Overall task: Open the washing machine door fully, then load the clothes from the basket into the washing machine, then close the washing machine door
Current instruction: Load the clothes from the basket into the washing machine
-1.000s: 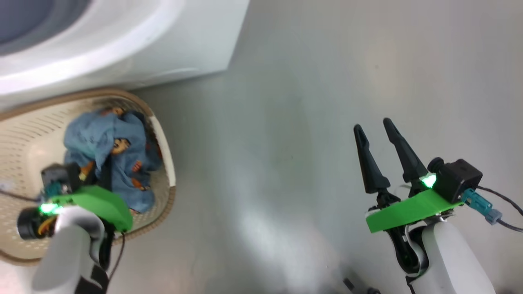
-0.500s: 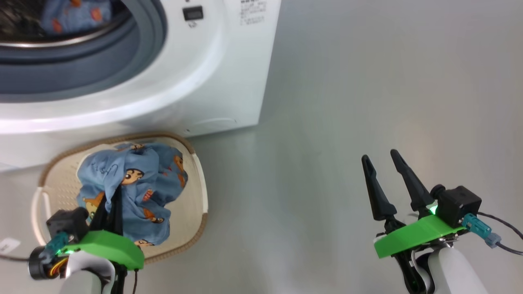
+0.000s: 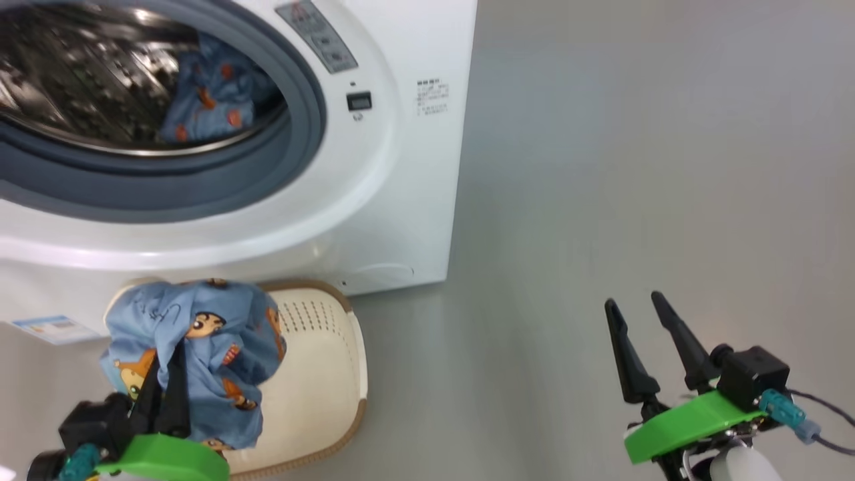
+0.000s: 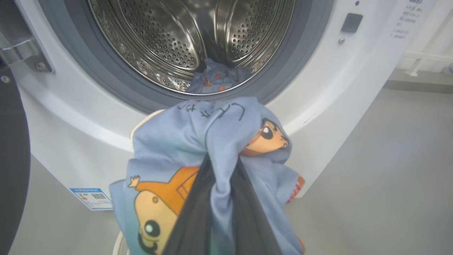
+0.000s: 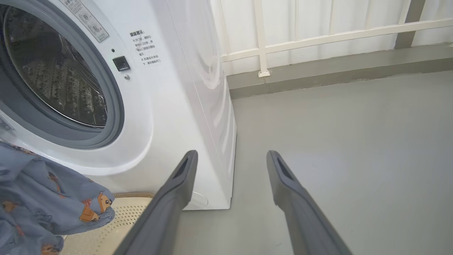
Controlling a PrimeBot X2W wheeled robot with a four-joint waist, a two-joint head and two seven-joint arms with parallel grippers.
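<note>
Lifting clothes lower left: left end effector clamped on fabric, bundle now risen above basket. Washing machine drum open upper left, ready for loading. Right end effector spread, lower right.

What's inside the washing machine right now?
A crumpled blue garment with orange prints lies at the bottom of the shiny holed drum. Whatever might be under that garment is covered.

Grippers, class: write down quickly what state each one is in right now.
Left gripper: shut on the blue garment.
Right gripper: open, holding nothing.
</note>
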